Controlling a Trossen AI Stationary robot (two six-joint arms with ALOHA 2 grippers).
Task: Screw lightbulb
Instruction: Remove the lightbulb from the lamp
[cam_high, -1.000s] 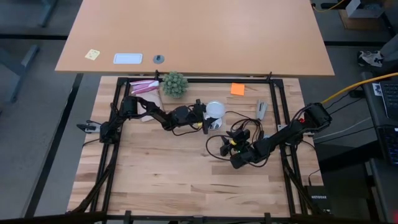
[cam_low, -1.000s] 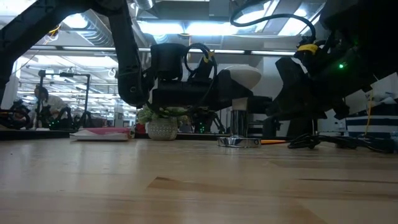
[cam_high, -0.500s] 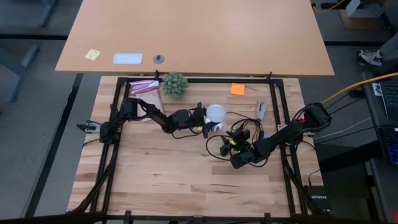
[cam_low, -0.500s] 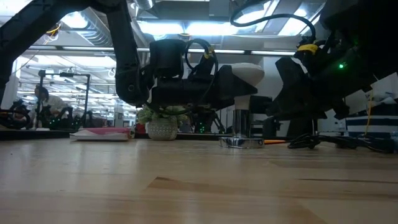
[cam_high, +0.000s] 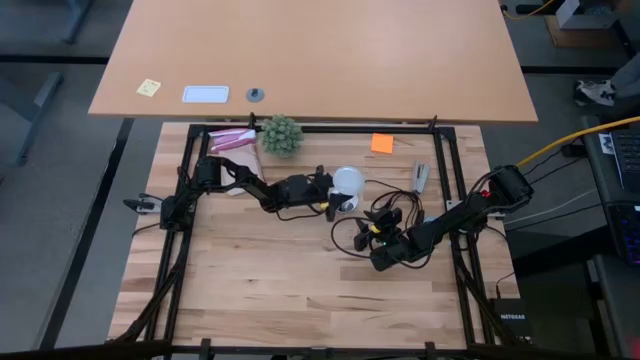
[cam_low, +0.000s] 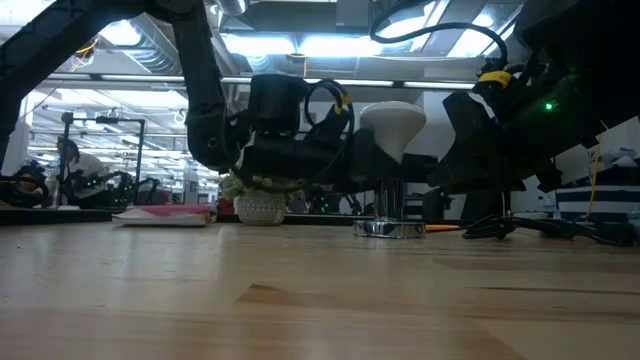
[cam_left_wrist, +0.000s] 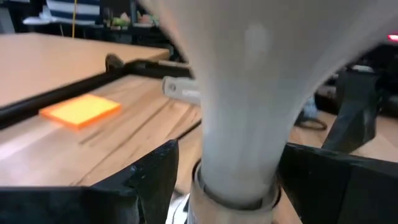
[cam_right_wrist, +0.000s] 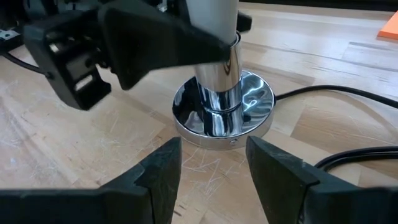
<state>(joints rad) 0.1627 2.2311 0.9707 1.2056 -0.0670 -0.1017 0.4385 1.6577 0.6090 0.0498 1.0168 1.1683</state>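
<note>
Bulb axis: the lightbulb (cam_low: 392, 125) stood upright in its socket (cam_right_wrist: 222, 109), mid-worktop toward the rear edge.
Left gripper (cam_left_wrist: 219, 171): nearer; jaws straddled the neck, wide, contact unclear.
Right gripper (cam_right_wrist: 211, 165): jaws open, empty.

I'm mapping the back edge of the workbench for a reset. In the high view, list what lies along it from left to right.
Pink packet → little green plant → lightbulb → orange sticky note → small grey object.
</note>
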